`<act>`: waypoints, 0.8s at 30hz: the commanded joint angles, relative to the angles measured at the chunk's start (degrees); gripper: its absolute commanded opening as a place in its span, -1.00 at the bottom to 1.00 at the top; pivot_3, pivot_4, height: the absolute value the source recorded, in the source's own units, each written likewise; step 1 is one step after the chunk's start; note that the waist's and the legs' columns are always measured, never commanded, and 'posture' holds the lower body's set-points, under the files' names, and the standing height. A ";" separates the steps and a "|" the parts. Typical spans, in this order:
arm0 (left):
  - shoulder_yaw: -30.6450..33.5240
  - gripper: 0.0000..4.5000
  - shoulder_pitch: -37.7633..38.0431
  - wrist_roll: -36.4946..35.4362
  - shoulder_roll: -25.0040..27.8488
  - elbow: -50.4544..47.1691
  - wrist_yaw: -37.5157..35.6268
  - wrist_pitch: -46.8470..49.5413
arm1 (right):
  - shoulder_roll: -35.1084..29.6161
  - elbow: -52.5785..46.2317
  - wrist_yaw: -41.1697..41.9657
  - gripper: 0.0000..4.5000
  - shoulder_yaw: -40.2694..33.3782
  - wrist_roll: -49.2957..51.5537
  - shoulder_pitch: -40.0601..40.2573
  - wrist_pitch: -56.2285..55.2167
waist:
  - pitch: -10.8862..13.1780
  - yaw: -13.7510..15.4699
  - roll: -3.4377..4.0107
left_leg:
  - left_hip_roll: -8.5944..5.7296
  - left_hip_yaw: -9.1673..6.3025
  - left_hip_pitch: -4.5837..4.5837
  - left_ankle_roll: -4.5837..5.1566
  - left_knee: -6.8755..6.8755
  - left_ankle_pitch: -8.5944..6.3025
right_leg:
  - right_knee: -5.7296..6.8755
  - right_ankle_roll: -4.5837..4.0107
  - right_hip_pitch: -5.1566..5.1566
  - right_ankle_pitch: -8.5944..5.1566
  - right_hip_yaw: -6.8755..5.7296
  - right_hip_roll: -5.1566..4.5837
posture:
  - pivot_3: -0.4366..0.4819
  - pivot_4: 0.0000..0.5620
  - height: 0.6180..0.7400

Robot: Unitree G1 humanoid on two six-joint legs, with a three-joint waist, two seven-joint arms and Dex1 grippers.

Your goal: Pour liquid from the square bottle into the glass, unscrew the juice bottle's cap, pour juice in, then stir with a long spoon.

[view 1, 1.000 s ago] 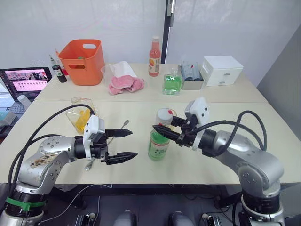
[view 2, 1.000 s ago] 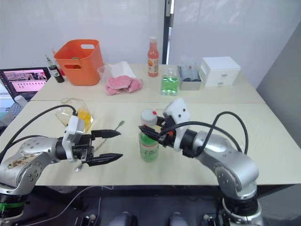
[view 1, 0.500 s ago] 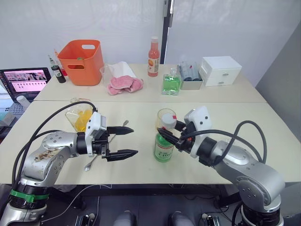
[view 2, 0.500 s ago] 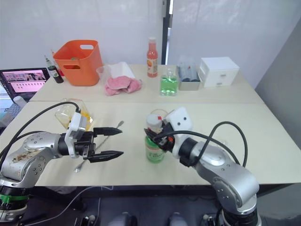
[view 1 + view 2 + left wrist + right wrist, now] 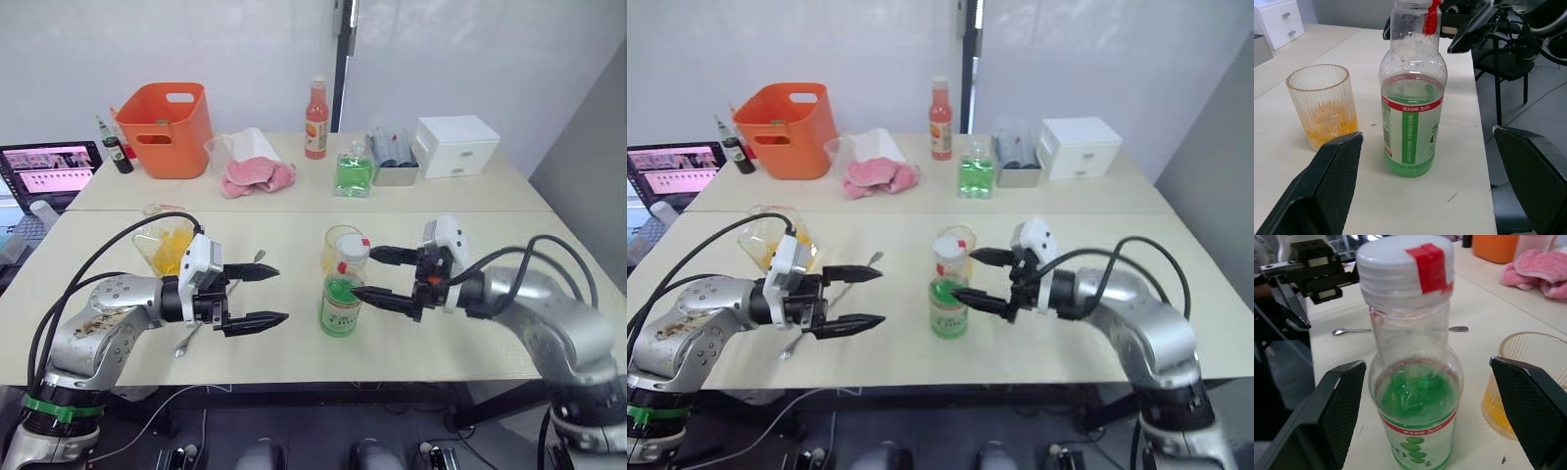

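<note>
Both arms reach forward low over the surface (image 5: 294, 352), forearms level. The right end effector (image 5: 370, 277) points at the juice bottle (image 5: 342, 294), fingers spread wide and stopping just short of it, holding nothing. The left end effector (image 5: 265, 296), also spread wide and empty, faces the bottle from its other side, well apart. The bottle stands upright between them, white cap (image 5: 1404, 265) with red tape on, green-tinted at its lower half. The ribbed glass (image 5: 1322, 111), holding orange-yellow liquid (image 5: 1332, 122), stands just behind it.
</note>
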 commanded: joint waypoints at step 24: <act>4.28 1.00 3.50 -3.31 2.11 -7.51 3.29 2.71 | 4.83 12.15 14.95 -0.35 2.59 -1.43 -10.09 -8.09 | 0.01 0.64 0.00 | 0.02 -0.03 -0.03 0.00 0.01 0.00 | 0.02 -0.02 -0.02 0.01 -0.02 -0.02 | -0.05 -0.47 0.59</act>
